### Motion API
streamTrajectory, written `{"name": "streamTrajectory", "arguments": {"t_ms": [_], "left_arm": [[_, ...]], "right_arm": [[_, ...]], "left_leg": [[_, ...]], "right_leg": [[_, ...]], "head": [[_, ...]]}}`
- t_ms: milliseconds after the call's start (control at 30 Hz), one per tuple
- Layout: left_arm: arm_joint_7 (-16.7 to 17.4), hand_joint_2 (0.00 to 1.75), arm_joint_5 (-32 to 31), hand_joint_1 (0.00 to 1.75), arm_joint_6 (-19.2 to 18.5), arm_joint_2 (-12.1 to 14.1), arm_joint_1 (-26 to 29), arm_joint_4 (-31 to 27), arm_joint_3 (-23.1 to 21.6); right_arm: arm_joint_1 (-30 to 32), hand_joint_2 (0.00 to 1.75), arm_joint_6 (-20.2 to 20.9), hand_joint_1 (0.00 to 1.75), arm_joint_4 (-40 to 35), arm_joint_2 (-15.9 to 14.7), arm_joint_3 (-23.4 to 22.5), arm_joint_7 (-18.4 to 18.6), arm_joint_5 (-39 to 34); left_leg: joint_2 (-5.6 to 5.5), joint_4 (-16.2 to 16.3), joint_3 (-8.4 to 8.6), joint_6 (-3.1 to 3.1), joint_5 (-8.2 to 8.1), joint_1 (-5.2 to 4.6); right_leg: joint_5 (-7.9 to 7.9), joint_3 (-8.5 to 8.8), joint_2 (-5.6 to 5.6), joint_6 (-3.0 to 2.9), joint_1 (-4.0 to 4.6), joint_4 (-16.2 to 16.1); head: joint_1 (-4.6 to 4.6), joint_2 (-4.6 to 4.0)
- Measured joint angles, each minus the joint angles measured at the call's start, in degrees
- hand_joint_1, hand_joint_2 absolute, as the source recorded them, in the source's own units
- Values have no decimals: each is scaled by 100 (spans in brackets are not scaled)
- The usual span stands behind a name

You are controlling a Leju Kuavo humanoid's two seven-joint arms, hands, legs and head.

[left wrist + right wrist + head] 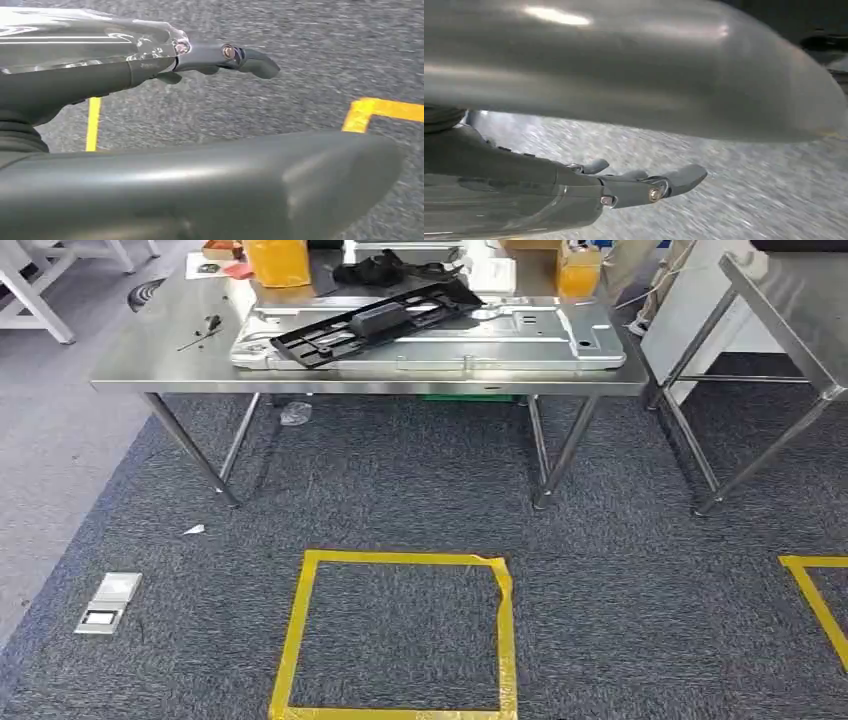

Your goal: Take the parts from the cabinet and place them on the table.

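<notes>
I saw a black part [375,318] on a silver plate [520,340] atop the steel-grey table [160,365]. At six o'clock, yellow tape [296,635] squared off speckled blue-grey carpet [400,490]. Orange containers [277,262] sat at twelve. Both hands [220,55] [639,187] were dark grey.

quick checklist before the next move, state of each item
1. Left hand free: ok, fingers straight, nothing held.
2. Right hand free: ok, nothing held.
3. Table in sight ahead: ok.
4. Room on the table: ok, bare steel left of the metal tray.
5. Black part settled: ok, lies across the tray.
6. Cabinet located: cannot tell.
</notes>
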Motion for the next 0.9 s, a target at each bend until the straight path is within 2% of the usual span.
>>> {"name": "streamTrajectory", "arguments": {"t_ms": [33,67,100,133,167,200,233,267,300,333,367,433,467,500,533,567,600,633,667,700,767,800,900], "left_arm": [[26,0,26,0,-2,2,-5,0,0],[46,0,37,0,-15,4,-15,0,0],[72,0,50,0,-33,11,-32,0,0],[96,0,81,0,-33,15,-55,0,2],[113,175,107,0,-33,20,-76,0,9],[116,175,140,0,-35,20,-89,0,11],[120,175,142,0,-35,22,-100,0,15],[118,175,146,0,-41,24,-108,0,15],[111,175,159,0,-46,22,-107,0,18],[100,0,190,0,-48,24,-111,0,20],[92,175,212,0,-48,24,-115,0,22],[92,175,238,0,-48,24,-107,0,33],[85,175,240,0,-48,24,-106,0,44],[66,175,256,0,-57,24,-106,0,55],[50,175,286,0,-66,24,-108,0,61],[28,175,330,0,-81,24,-109,0,68],[4,175,337,0,-87,24,-113,0,72],[-11,175,343,0,-90,28,-119,0,79],[-18,175,345,0,-94,39,-130,0,92],[-42,175,389,0,-98,39,-132,0,116],[-94,175,448,0,-114,44,-132,0,146],[-125,175,456,0,-120,44,-139,0,153],[-201,175,568,0,-164,44,-143,0,162]], "right_arm": [[0,0,39,0,0,0,-2,66,-7],[-2,0,96,0,2,0,-9,151,-22],[-5,0,133,0,0,2,-13,208,-28],[-6,0,162,0,0,2,-15,244,-33],[-10,0,199,0,0,2,-17,286,-35],[-10,175,212,0,0,0,-20,290,-37],[-11,175,223,0,0,-2,-26,292,-37],[-7,175,223,0,2,-2,-33,299,-37],[-4,175,218,0,2,-26,-42,299,-35],[2,175,205,0,2,-22,-46,306,-26],[3,175,201,0,2,-24,-48,308,-15],[2,175,179,0,4,-24,-50,350,0],[4,175,166,0,4,-24,-52,400,0],[16,175,155,0,6,-24,-59,404,-9],[21,175,153,0,5,-24,-78,402,-28],[17,175,142,0,4,-22,-107,391,-42],[7,0,135,0,4,-22,-122,384,-48],[7,0,137,0,4,-15,-133,378,-55],[2,0,137,0,4,-7,-142,367,-66],[-7,0,137,0,4,-7,-153,352,-70],[-3,0,137,0,6,-4,-162,343,-74],[9,175,137,0,7,-4,-173,341,-76],[-1,175,135,0,4,-4,-236,293,-87]], "left_leg": [[0,-258,207,9,214,0],[0,-756,538,24,388,0],[1,-1322,890,50,485,0],[-1,-1737,1150,72,448,-12],[1,-1860,1192,94,414,-23],[0,-1868,1157,98,410,-28],[0,-1893,1139,119,381,-33],[0,-1905,1106,167,399,-15],[11,-1926,1094,228,440,23],[10,-1924,1063,270,466,20],[11,-1921,1035,300,487,13],[19,-1909,983,336,512,-1],[20,-1896,965,340,515,-5],[18,-1881,955,343,517,-5],[14,-1865,955,342,516,1],[10,-1850,957,337,512,9],[6,-1834,960,330,506,15],[4,-1828,944,315,497,-3],[1,-1783,911,293,481,-44],[2,-1783,883,281,488,-58],[3,-1783,869,273,493,-52],[3,-1783,863,262,500,-45],[3,-1785,846,236,514,-31]], "right_leg": [[18,-56,-1,14,0,30],[27,-96,2,25,-1,71],[29,-123,0,32,-1,113],[26,-165,-3,51,25,157],[45,-204,1,85,38,194],[69,-221,1,121,40,208],[96,-260,-1,160,35,214],[117,-285,2,194,42,226],[52,-316,14,225,37,269],[-137,-393,35,267,33,450],[-402,-552,40,291,7,843],[-820,-918,43,339,-25,1772],[-882,-1018,43,374,-42,2054],[-801,-975,44,412,-65,2034],[-606,-789,43,447,-87,1735],[-345,-516,43,478,-113,1214],[-103,-243,41,506,-141,664],[-46,-72,48,530,-170,282],[-59,-25,58,527,-143,158],[-84,-60,53,404,-147,183],[-90,-85,61,407,-137,199],[-89,-94,60,405,-132,205],[-89,-122,63,379,-114,227]], "head": [[0,0],[-2,0],[0,0],[2,0],[4,0],[4,0],[2,0],[4,0],[4,0],[22,0],[31,0],[31,0],[31,0],[31,0],[31,0],[31,0],[31,0],[33,0],[28,0],[20,0],[20,0],[20,0],[20,0]]}}
